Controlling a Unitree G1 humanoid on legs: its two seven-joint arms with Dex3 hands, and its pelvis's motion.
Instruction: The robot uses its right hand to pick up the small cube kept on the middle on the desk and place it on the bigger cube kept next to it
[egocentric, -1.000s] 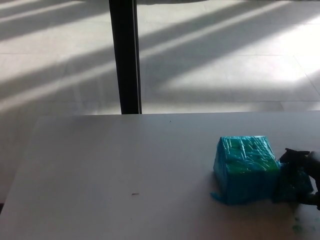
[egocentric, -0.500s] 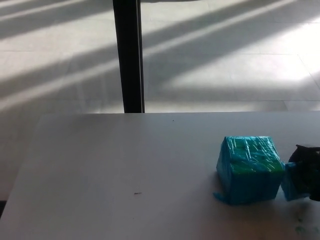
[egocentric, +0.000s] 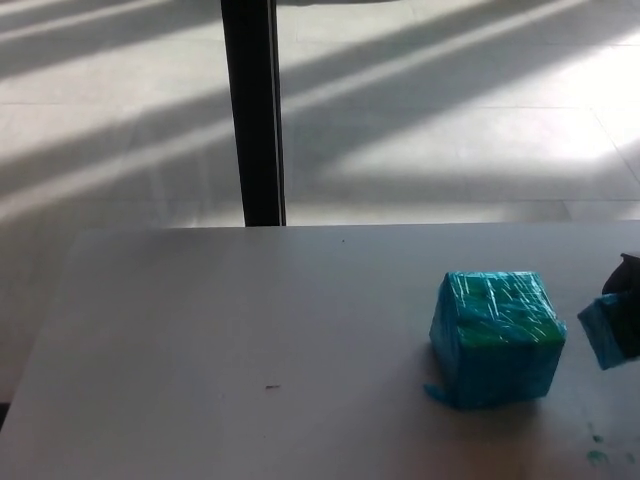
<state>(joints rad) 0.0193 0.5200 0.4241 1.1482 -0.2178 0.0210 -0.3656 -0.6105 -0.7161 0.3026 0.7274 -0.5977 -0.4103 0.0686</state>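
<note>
A big cube (egocentric: 497, 337) wrapped in shiny blue-green film stands on the white desk (egocentric: 250, 340), right of centre. Just to its right, at the picture's edge, my right hand (egocentric: 630, 310) is shut on the small blue cube (egocentric: 604, 332), which hangs off the desk, about level with the big cube's upper half. Only the dark fingers of that hand show; the rest is cut off by the frame. A narrow gap separates the small cube from the big one. My left hand is out of sight.
A black vertical post (egocentric: 252, 112) rises behind the desk's far edge. Beyond it lies a pale tiled floor (egocentric: 450, 130) with sun stripes. Small green specks (egocentric: 597, 455) mark the desk at the front right.
My right hand has lifted the small cube off the desk beside the big cube, moving it up and slightly to the right. The big cube stays put.
</note>
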